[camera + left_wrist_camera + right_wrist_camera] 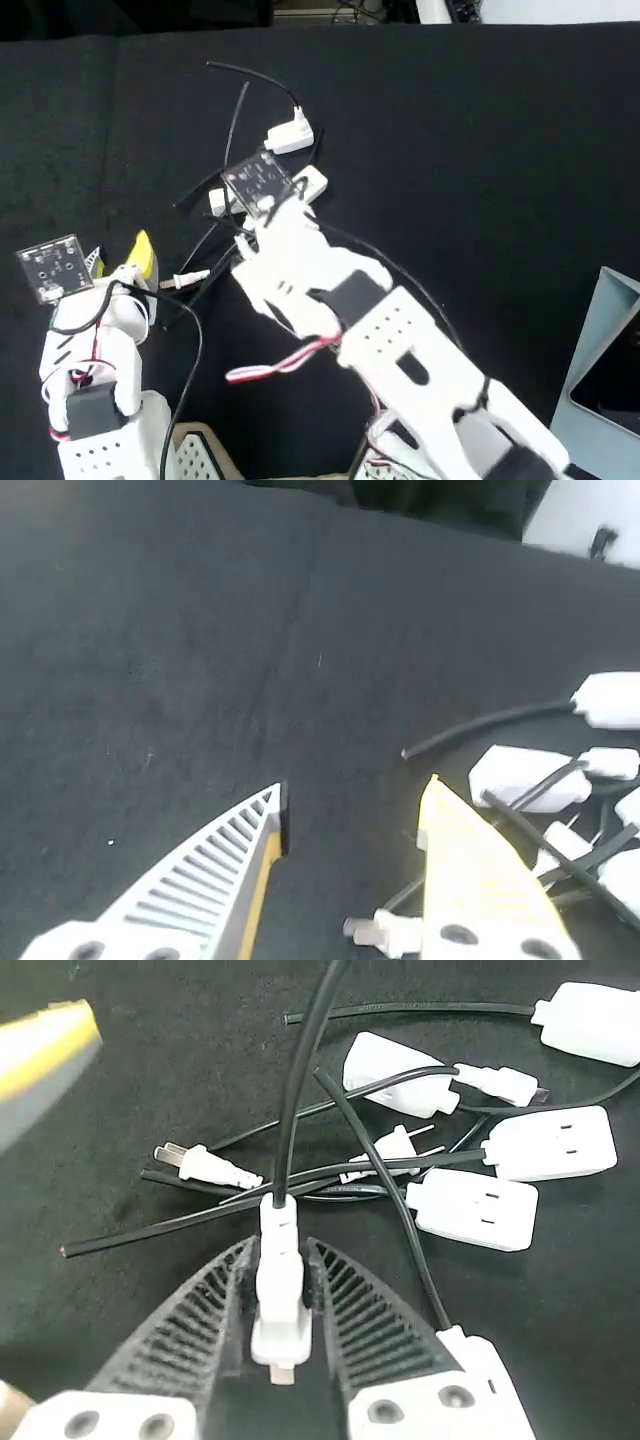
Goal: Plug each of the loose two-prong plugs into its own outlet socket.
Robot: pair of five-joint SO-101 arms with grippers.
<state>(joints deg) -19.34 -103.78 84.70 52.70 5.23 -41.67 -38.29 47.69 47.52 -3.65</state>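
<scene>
Mostly, black cloth (200, 630) around left gripper (355, 788), right gripper (281, 1250) clasping plug (278, 1315)

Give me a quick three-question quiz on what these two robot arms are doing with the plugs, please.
1. True or false: the left end effector is holding a plug.
2. What does the right end effector grip? A) a white plug on a black cord; B) an outlet socket; C) nothing.
3. Fill in: the loose two-prong plug lies on a black ____.

Key: 1. False, it is open and empty. 2. A. 3. cloth.
</scene>
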